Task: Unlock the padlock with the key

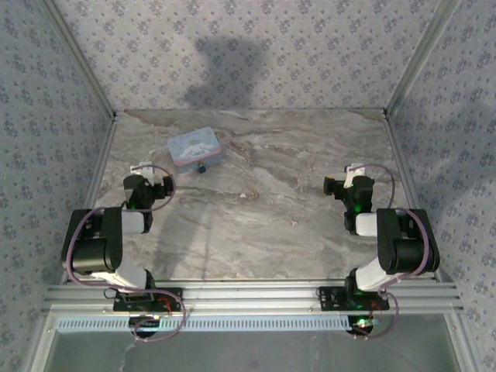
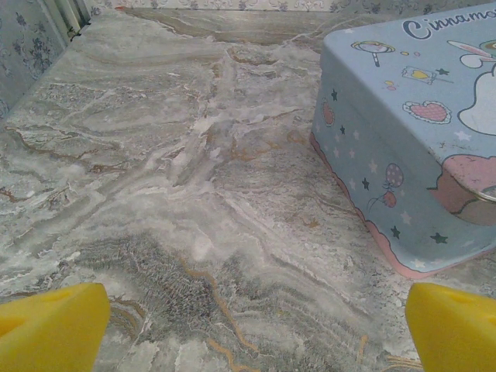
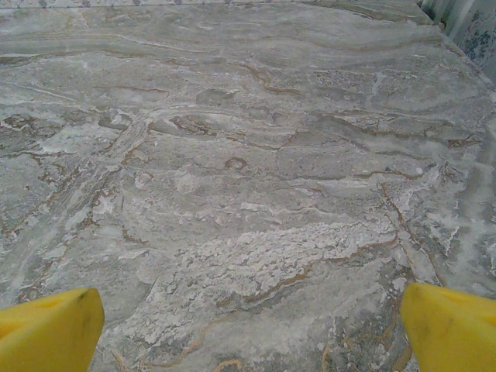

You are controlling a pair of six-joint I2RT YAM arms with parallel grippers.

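Holds left tool (image 2: 249,329) and right tool (image 3: 249,333) spread wide, empty, ready for reaching. Finds padlock (image 1: 201,167) ahead-right of left tool, at tin's (image 2: 403,139) front edge, seemingly locking it.

From above, the padlock (image 1: 201,167) is a dark dot against the near side of the tin (image 1: 195,147), too small to make out its shackle or keyhole. A speck (image 1: 293,225) on the table (image 1: 256,232) is too small to name. In the left wrist view the tin runs off the top and right edges. The bottom edges cut off the yellow fingers (image 2: 50,329) of the left gripper (image 2: 252,333) and of the right gripper (image 3: 252,333).
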